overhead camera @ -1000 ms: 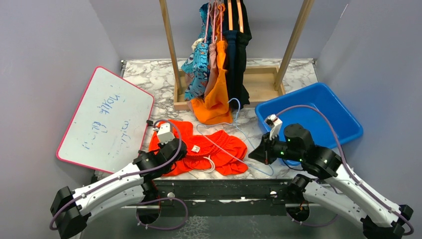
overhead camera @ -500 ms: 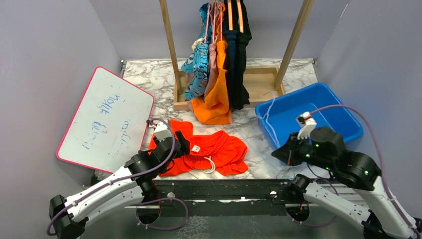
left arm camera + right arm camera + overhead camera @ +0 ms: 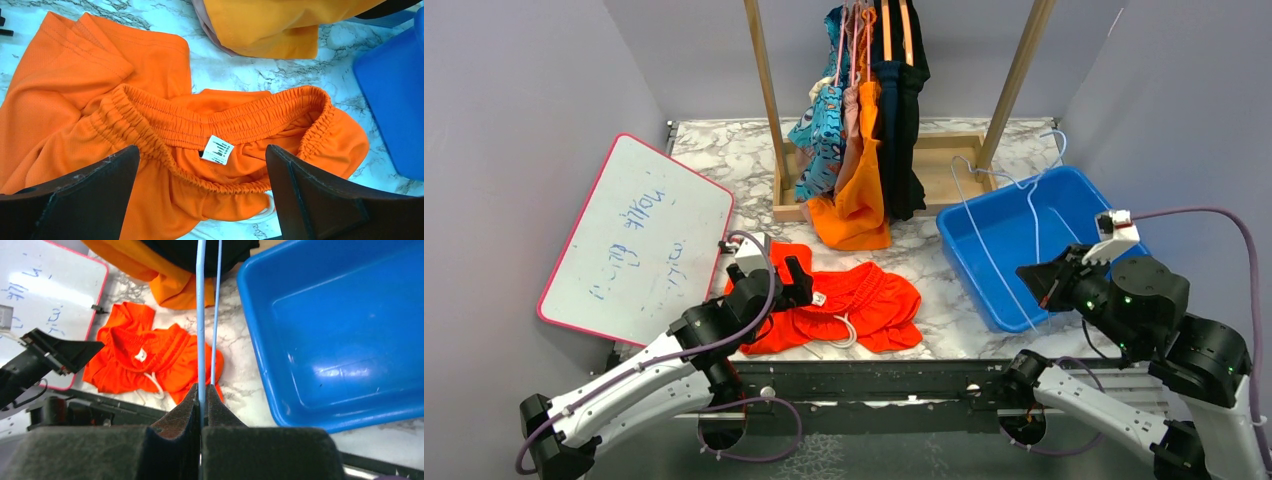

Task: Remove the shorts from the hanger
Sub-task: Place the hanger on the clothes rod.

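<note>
Red-orange shorts (image 3: 844,305) lie crumpled on the marble table, off any hanger, waistband and white label up (image 3: 220,149). My left gripper (image 3: 789,283) hovers just above their left part, open, its fingers (image 3: 100,185) wide on either side of the waistband and nothing between them. My right gripper (image 3: 1039,283) is shut on a thin light-blue wire hanger (image 3: 1034,225), bare, raised over the blue bin (image 3: 1084,215). In the right wrist view the wire (image 3: 200,315) runs straight up from the pinched pads. More shorts hang on the rack: blue cartoon print (image 3: 819,140), bright orange (image 3: 856,200), dark navy (image 3: 906,120).
A wooden rack with a base frame (image 3: 944,175) stands at the back middle. A pink-rimmed whiteboard (image 3: 639,240) leans at the left. The blue bin (image 3: 340,330) fills the right side. Grey walls close in on both sides.
My left gripper opened and let go of the red-orange shorts, which stayed on the table. My right gripper carried the blue hanger right and up, from beside the shorts to over the bin.
</note>
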